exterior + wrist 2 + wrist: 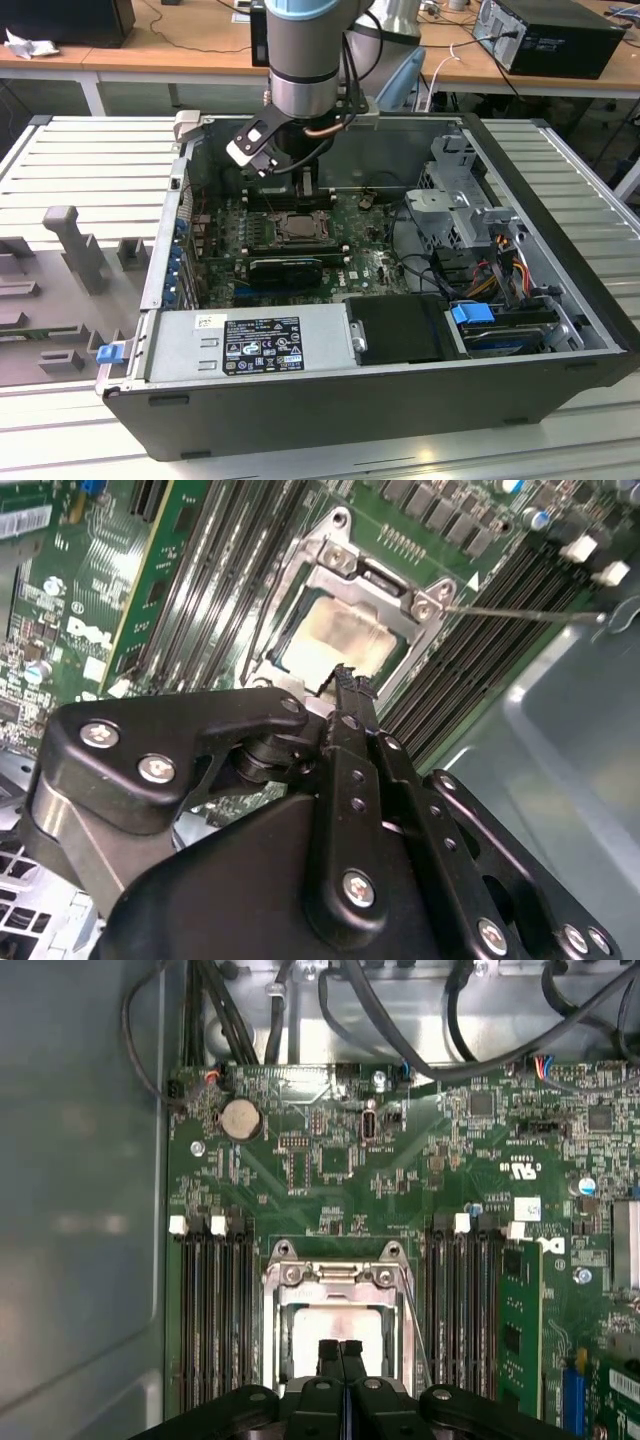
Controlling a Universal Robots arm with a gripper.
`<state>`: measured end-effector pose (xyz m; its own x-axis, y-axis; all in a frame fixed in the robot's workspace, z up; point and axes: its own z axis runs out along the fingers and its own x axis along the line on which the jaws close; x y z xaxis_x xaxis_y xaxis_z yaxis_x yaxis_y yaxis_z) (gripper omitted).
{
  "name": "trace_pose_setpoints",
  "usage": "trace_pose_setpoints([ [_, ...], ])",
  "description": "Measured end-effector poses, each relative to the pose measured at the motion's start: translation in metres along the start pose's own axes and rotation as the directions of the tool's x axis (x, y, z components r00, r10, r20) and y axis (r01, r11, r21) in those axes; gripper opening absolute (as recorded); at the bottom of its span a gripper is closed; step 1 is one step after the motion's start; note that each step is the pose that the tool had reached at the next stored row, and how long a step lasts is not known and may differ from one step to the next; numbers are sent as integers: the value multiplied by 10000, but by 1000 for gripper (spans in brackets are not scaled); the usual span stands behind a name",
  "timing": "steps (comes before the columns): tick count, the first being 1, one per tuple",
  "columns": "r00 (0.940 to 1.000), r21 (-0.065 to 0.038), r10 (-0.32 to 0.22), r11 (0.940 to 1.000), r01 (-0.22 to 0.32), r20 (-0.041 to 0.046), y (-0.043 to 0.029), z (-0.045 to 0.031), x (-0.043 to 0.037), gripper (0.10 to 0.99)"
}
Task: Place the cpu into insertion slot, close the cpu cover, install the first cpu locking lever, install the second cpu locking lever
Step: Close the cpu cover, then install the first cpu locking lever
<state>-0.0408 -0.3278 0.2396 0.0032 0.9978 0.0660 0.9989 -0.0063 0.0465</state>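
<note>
The cpu lies in the insertion slot, its pale metal face showing through the cut-out of the cpu cover. The cover lies flat over the cpu in both wrist views. My gripper hovers just above the near edge of the socket, fingers shut together with nothing between them. In the exterior view the gripper hangs inside the case, directly over the socket. A thin locking lever juts out from a socket corner across the memory slots; a second lever runs slanted beside the socket.
The open computer case holds black memory slots on both sides of the socket, a green card, cables along the back wall, and a power supply at the front. Drive cages stand at the exterior view's right.
</note>
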Motion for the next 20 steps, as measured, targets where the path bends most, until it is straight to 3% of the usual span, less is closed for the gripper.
trace_pose_setpoints([
  [7, 10000, 1, -2, 10000, 2, 1, -62, -4, 0, 106],
  [20, 10000, 2, 0, 10000, 0, 6, -54, -182, 11, 106],
])
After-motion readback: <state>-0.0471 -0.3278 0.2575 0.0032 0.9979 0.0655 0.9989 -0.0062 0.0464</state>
